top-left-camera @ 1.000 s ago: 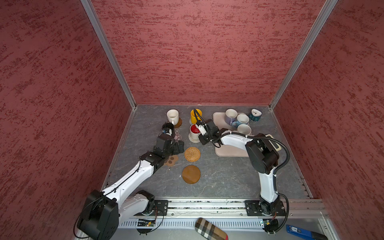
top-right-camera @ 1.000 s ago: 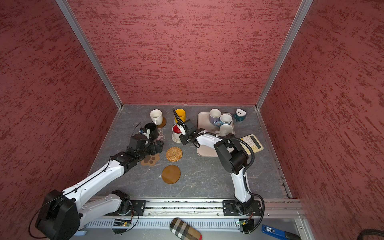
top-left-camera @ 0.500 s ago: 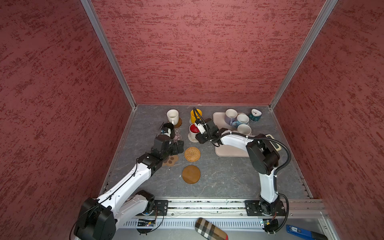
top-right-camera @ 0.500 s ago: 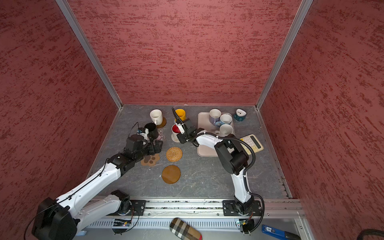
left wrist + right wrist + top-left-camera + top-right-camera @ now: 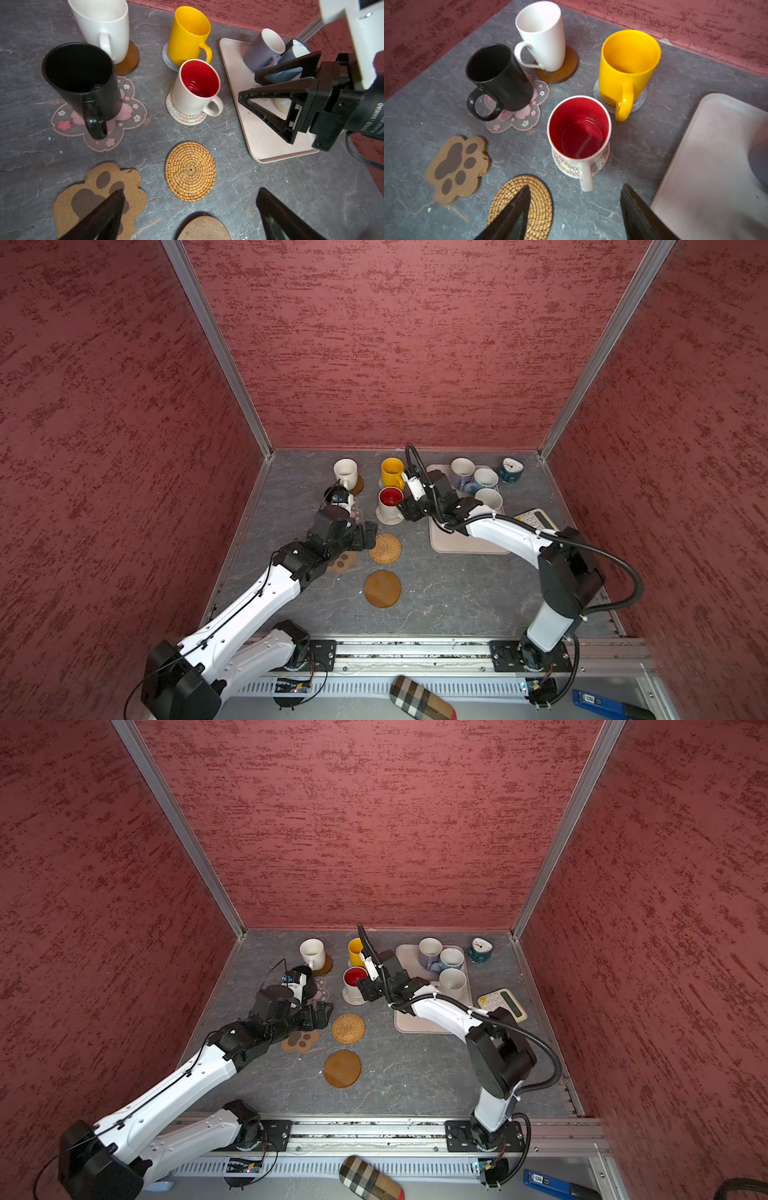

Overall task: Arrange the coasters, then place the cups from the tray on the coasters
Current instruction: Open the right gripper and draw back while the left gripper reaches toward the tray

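Note:
My right gripper (image 5: pixel 575 187) (image 5: pixel 404 510) is open just behind the handle of the white cup with red inside (image 5: pixel 579 133) (image 5: pixel 390 501), which stands on a white patterned coaster (image 5: pixel 600 164). My left gripper (image 5: pixel 191 190) (image 5: pixel 368 537) is open and empty above the rattan coaster (image 5: pixel 190 170) (image 5: pixel 385 548), between the paw coaster (image 5: pixel 87 191) (image 5: pixel 345 562) and a bare wooden disc (image 5: pixel 382 588). The black cup (image 5: pixel 81 79) stands on the pink flower coaster (image 5: pixel 133 116), a white cup (image 5: pixel 345 472) on a wooden disc, and the yellow cup (image 5: pixel 392 473) on a grey coaster. Three cups (image 5: pixel 478 483) stand on the tray (image 5: pixel 469 541).
A teal alarm clock (image 5: pixel 511 470) stands at the back right, a cream calculator (image 5: pixel 534 519) right of the tray. Red walls close in the back and both sides. My right forearm (image 5: pixel 503 533) lies across the tray's front half.
My right gripper has opened and let go of the red-inside cup's handle; the cup stays on its patterned coaster. My left arm has shifted slightly, its gripper still open.

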Available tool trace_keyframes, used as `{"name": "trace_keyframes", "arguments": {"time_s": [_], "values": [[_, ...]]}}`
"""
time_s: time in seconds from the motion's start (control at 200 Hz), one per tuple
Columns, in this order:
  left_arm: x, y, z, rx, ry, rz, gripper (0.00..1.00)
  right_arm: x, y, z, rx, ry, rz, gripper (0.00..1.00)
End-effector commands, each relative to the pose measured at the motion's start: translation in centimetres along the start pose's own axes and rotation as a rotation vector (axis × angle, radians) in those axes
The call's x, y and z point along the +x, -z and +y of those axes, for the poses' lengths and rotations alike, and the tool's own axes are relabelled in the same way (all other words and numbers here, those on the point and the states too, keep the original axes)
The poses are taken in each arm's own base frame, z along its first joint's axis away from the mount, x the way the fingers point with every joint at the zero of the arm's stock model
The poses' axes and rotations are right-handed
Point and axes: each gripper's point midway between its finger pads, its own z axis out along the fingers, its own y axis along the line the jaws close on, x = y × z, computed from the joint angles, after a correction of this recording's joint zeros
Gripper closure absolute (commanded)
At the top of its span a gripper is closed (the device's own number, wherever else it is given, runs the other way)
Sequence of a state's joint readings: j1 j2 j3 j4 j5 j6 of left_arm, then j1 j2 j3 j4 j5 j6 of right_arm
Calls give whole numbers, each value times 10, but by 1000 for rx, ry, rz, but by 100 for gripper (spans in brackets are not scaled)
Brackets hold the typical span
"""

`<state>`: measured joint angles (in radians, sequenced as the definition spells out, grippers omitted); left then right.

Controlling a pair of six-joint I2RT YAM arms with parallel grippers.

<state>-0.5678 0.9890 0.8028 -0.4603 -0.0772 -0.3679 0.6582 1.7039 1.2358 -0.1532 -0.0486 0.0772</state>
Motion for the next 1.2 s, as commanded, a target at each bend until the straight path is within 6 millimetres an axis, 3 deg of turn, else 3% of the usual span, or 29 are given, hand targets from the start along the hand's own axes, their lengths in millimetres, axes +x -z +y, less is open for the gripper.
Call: {"name": "trace_keyframes", "arguments": {"time_s": [0.0, 0.185, 0.276, 0.441, 0.606, 0.751, 0.992, 1.197], "values": [[-1, 6, -18, 55, -71, 58, 0, -9, 24, -6, 30, -57, -51, 30], [-7, 7, -55, 177, -139, 109, 1, -1, 62, -27, 37, -195, -89, 29], [-14, 8, -70, 234, -160, 119, 1, 1, 91, -38, 29, -281, -140, 27], [-26, -2, -91, 290, -208, 148, 1, 12, 130, -51, 27, -367, -211, 19], [-40, -18, -117, 343, -269, 161, 1, 23, 155, -74, 75, -450, -250, 15], [-44, -44, -138, 373, -341, 188, 1, 29, 175, -96, 127, -507, -286, 14], [-42, -95, -175, 455, -488, 252, 5, 35, 199, -112, 141, -567, -327, 14], [-40, -143, -200, 518, -563, 284, 9, 45, 216, -139, 232, -615, -365, 14]]}}
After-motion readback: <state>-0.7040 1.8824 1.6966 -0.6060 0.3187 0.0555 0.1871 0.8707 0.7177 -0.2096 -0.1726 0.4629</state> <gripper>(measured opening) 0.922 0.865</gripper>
